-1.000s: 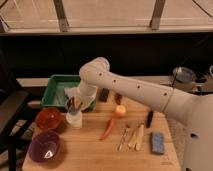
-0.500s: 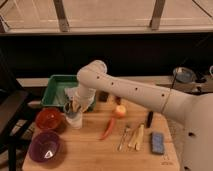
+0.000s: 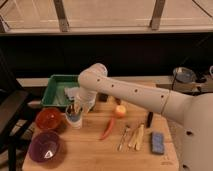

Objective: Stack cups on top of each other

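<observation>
A white robot arm reaches from the right across a wooden bench, its gripper lowered directly over a cream-white cup that stands near the bench's left side; compared with half a second ago, the gripper sits slightly lower and closer to the cup's mouth, whereas one second ago it hung a little higher and further right. Whether the fingers are released or clenched cannot be told, since they merge with the cup's rim and with something bluish inside it. The cream-white cup itself has kept its place, just right of an orange bowl and behind a large purple bowl at the bench's front-left corner. A green tray lies at the rear left, partly hidden by the arm. Unmoved across the sequence are a red chilli at centre, a small orange-yellow fruit beyond it, a group of pale utensils to the right, and a blue sponge near the right edge.
</observation>
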`<state>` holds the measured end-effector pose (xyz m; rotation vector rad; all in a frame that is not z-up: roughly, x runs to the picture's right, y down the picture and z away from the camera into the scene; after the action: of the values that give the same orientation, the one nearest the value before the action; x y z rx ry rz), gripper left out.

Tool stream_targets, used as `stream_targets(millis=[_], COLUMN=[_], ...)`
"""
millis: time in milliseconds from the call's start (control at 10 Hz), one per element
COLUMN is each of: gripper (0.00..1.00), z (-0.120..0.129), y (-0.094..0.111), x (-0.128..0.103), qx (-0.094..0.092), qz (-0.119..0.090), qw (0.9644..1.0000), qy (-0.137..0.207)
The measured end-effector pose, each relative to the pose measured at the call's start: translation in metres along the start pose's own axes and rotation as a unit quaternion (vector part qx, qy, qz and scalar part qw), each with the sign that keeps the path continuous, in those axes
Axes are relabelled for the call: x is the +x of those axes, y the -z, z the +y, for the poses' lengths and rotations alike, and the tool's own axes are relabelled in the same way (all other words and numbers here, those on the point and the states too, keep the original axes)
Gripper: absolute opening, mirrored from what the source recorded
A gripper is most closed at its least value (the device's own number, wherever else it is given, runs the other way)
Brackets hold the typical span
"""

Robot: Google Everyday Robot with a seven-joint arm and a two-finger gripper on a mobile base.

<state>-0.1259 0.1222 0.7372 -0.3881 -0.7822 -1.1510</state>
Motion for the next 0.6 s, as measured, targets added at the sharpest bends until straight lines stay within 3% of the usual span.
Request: stream_targets(millis=[600], gripper=[0.66], z=[0.0034], y=[-0.0027], x=[-0.0011], qx=[0.005], qz=[0.001], qw=[1.0], qy=[-0.003])
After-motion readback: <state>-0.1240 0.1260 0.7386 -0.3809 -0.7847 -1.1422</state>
